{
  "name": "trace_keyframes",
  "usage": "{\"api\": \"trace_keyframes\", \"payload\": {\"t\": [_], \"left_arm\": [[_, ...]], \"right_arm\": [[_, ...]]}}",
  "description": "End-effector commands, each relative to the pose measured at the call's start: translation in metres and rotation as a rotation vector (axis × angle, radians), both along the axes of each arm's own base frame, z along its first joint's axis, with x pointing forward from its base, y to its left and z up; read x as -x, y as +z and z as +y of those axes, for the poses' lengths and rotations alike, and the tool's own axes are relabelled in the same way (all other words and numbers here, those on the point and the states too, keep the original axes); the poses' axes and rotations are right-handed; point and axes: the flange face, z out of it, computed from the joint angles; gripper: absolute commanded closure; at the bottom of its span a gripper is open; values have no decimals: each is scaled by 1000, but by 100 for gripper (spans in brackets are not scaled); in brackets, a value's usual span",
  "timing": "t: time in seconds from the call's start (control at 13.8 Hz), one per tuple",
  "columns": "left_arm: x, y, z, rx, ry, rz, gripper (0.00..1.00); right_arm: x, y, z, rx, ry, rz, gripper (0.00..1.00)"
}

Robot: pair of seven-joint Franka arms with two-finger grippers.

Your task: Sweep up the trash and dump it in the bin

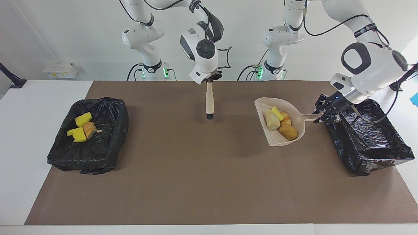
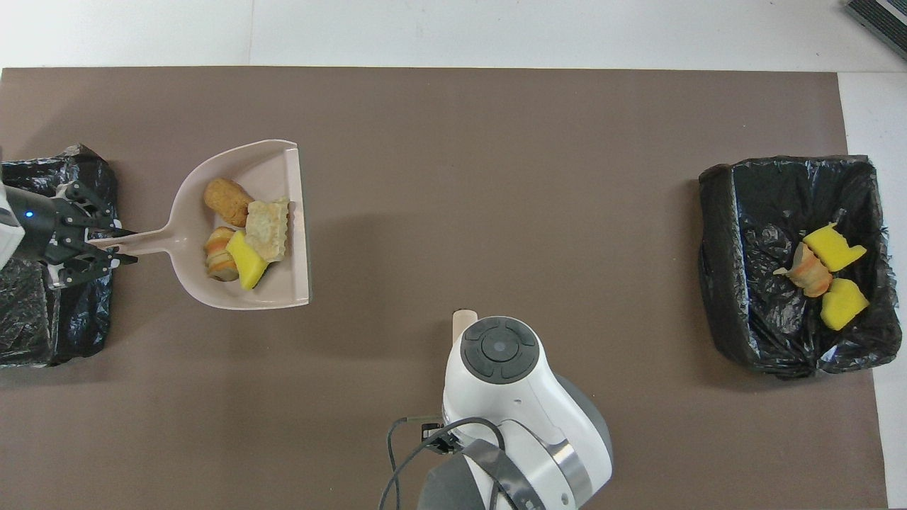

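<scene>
You are looking at a table (image 1: pixel 209 202) swept bare of loose scraps, so the sweeping seems done and only the dump is left. The bin (image 1: pixel 369 137) at the left arm's end is sitting empty, while the other bin (image 1: pixel 89 135) is holding three lumps (image 1: pixel 81 130). Your left gripper (image 1: pixel 321 113), clamped on the dustpan (image 1: pixel 281 122) handle, is holding it raised beside the empty bin with four pieces of trash (image 1: pixel 281 122) in it. Your right gripper (image 1: pixel 209 79), shut on the brush (image 1: pixel 209 101), is moving back toward your edge of the table.

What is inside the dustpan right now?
The dustpan, held by the left gripper, carries four trash pieces: a tan roll, a pale chunk, a yellow sponge and an orange-striped piece, partly hidden beneath the sponge.
</scene>
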Motion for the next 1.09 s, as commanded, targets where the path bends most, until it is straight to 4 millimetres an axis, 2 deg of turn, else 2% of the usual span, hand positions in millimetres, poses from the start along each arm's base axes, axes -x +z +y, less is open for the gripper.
{"api": "trace_keyframes", "payload": {"t": [0.0,0.14,0.29,0.36,0.58,0.72,1.01], "left_arm": [[3,11,68,20,-5,-8,100],[14,20,114,22,13,-22,100],[34,26,177,10,75,-33,100],[39,31,195,-44,70,-28,100],[37,40,234,-203,-10,-20,100],[33,48,257,-272,-36,-40,100],[9,65,291,-474,-53,-78,100]], "right_arm": [[9,-24,20,6,-42,-6,100],[11,-30,21,5,-21,-7,100],[22,-38,20,10,16,-1,100],[22,-41,19,12,9,-3,100],[23,-50,18,5,10,-19,100],[23,-51,18,2,15,-21,91],[19,-54,18,-30,60,-42,90]]}}
